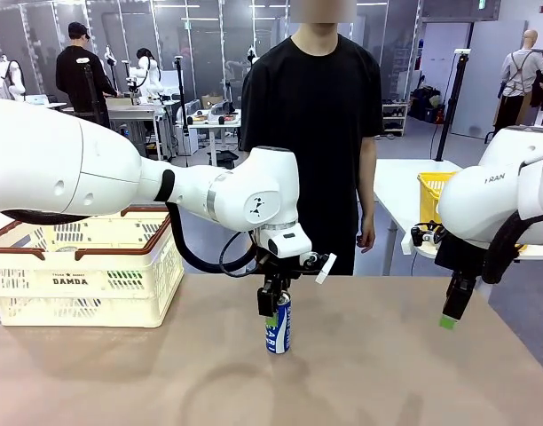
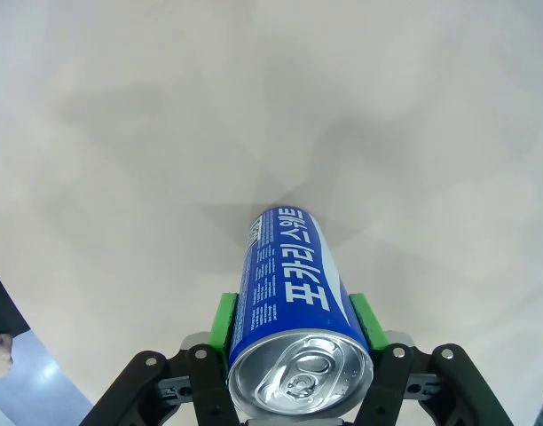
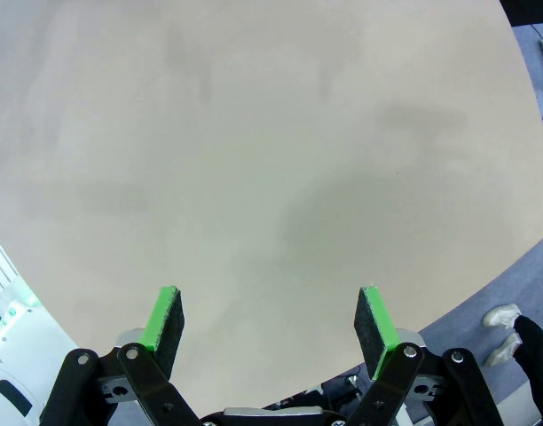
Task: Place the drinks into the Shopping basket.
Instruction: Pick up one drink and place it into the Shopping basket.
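Observation:
A blue and white drink can (image 1: 279,325) stands upright on the beige table near its middle. My left gripper (image 1: 273,306) is shut on the can's top from above. In the left wrist view the can (image 2: 294,293) sits between the green pads (image 2: 223,318), its silver lid facing the camera. The cream Shopping basket (image 1: 85,280) with a reddish-brown rim stands on the table's left side, well left of the can. My right gripper (image 1: 451,315) hangs open above the table's right edge; in the right wrist view its fingers (image 3: 270,330) stand wide apart over bare table.
A person in a black shirt (image 1: 318,106) stands at the far side of the table, arms down. A yellow mesh basket (image 1: 434,195) sits on another table behind the right arm. The tabletop (image 1: 378,373) around the can is bare.

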`<state>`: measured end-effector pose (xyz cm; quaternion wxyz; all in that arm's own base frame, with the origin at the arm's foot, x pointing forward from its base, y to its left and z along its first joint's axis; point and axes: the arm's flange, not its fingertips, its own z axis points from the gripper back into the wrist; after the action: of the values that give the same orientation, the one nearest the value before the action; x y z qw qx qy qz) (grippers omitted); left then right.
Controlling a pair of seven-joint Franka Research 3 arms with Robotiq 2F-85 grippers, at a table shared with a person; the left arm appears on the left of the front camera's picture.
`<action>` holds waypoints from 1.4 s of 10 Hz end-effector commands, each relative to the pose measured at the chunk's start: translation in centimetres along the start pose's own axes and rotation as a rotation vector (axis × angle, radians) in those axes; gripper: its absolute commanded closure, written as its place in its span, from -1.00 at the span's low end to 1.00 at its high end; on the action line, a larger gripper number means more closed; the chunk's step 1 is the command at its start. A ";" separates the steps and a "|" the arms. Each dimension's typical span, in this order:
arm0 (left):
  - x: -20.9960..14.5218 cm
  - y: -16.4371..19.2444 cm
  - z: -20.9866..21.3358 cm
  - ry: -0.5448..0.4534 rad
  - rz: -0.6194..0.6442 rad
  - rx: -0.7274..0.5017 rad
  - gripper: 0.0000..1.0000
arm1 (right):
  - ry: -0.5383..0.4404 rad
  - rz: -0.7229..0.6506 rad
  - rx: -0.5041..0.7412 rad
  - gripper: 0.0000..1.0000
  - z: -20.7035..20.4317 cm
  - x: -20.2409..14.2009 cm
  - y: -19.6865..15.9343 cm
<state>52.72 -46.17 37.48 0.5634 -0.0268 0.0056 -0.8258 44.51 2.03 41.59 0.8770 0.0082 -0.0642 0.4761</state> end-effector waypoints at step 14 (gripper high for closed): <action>1.9 -5.4 22.1 -0.035 -0.172 0.123 0.56 | 0.004 0.001 0.001 -0.94 0.1 -0.1 0.0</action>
<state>47.52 -45.31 59.15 0.4973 -0.0099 -0.0634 -0.8652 44.52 2.02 41.58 0.8770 0.0082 -0.0641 0.4761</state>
